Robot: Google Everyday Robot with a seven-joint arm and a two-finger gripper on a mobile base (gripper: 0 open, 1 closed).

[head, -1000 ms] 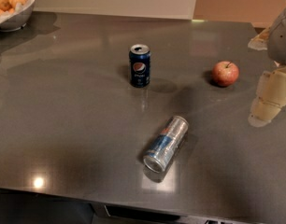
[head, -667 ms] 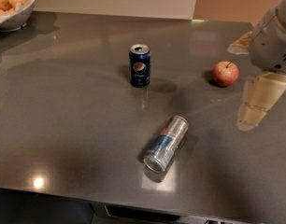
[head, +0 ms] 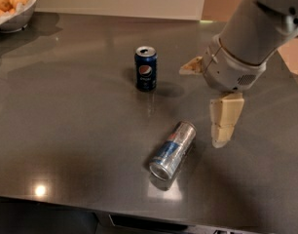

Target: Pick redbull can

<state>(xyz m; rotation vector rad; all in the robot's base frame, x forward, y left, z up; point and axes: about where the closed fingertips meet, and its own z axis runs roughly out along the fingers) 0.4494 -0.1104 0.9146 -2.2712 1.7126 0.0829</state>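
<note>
The redbull can (head: 172, 150) lies on its side on the dark grey table (head: 66, 130), near the front edge, with its silver end toward me. My gripper (head: 201, 106) hangs just right of and above the can, not touching it. Its two beige fingers are spread wide and hold nothing: one finger (head: 226, 118) points down beside the can's far end, the other (head: 190, 66) sticks out to the left, farther back.
A dark blue Pepsi can (head: 146, 68) stands upright behind the redbull can. A white bowl (head: 17, 18) of yellow-orange fruit sits at the table's far left corner. The arm's grey wrist (head: 241, 48) covers the right back part of the table.
The arm has moved left and forward, from the table's right edge to beside the redbull can. It now covers the red apple seen earlier. The cans have not moved.
</note>
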